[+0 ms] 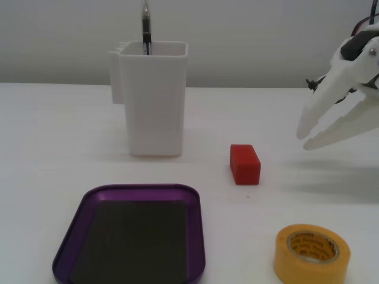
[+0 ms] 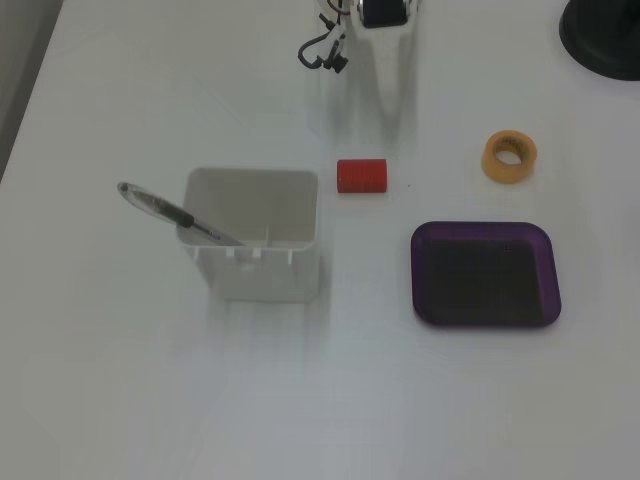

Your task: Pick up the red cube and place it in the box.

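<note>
- The small bright red plastic cube [image 1: 244, 164] [image 2: 361, 176] lies flat on the white desk [image 1: 59, 148] [image 2: 120, 400], with nothing touching it.
- The white plastic gripper [image 1: 307, 135] [image 2: 393, 112] hangs in the air with its two fingers a little apart and nothing between them.
- In a fixed view from the side, the gripper is to the right of the red cube and higher up, and its tips point down and to the left, toward the cube.
- In a fixed view from above, the gripper comes in from the top edge, and the red cube lies just below its tip and a bit to the left.
- The shallow purple box with a dark floor [image 1: 201, 236] [image 2: 548, 290] is empty and sits apart from the cube.
- A tall white plastic container [image 1: 154, 106] [image 2: 255, 275] stands near the cube, on its other side from the gripper, with a pen [image 1: 145, 26] [image 2: 165, 212] leaning inside it.
- A yellow roll of tape [image 1: 312, 255] [image 2: 510, 157] lies flat on the desk, apart from the cube and the box.
</note>
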You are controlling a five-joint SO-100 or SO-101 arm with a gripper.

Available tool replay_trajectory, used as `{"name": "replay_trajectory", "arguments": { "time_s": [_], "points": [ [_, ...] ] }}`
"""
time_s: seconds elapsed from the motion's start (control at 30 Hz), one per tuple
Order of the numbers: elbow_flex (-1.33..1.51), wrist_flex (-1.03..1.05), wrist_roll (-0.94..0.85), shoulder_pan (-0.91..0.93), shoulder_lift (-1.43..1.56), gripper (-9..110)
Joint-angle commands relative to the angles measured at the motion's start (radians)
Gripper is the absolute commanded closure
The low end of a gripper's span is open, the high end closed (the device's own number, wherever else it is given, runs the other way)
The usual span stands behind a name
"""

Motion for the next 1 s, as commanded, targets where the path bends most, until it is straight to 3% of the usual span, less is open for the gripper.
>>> {"name": "replay_trajectory", "arguments": {
  "time_s": [0.0,0.37,0.5,0.87,0.97],
  "points": [
    [0.002,-0.005,-0.006,0.012,0.098,102],
    [-0.25,0.023,-0.058,0.069,-0.043,102],
    [-0.437,0.011,-0.195,0.092,-0.36,102],
    [-1.186,0.086,-0.21,0.083,-1.315,101],
    [-1.322,0.132,-0.21,0.08,-1.508,96]
  ]
}}
